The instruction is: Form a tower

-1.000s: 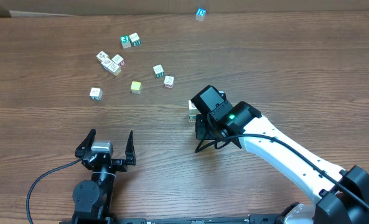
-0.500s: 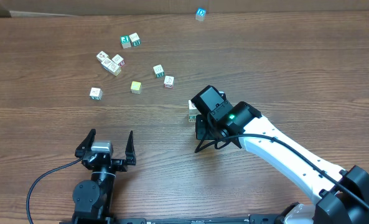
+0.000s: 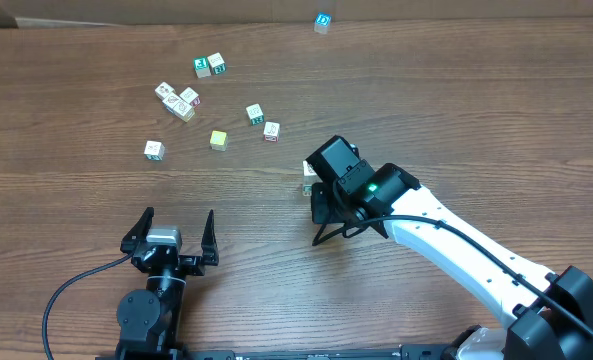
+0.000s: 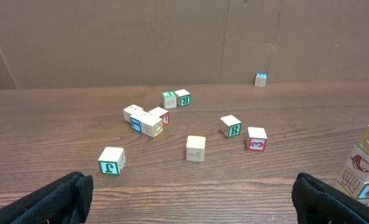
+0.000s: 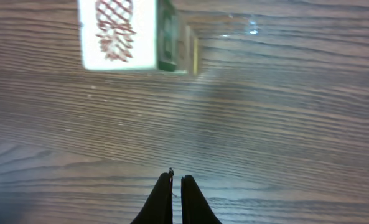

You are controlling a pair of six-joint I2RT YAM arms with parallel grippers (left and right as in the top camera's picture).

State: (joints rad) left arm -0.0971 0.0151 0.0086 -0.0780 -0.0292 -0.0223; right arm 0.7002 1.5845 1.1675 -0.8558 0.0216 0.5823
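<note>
Though its arm (image 3: 446, 236) half-hides the tower (image 3: 308, 170), the right tool (image 5: 177, 182) (empty) is clenched

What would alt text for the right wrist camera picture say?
Looking down, the tower of cubes sits at the top left, its white top face showing a dark red pineapple drawing. The right arm's black fingers, shut and empty, poke in from the bottom edge over the wooden table.

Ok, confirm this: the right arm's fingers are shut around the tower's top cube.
No. The right arm's fingers are shut, but on nothing; the right wrist view shows the tower standing free, apart from them.
</note>
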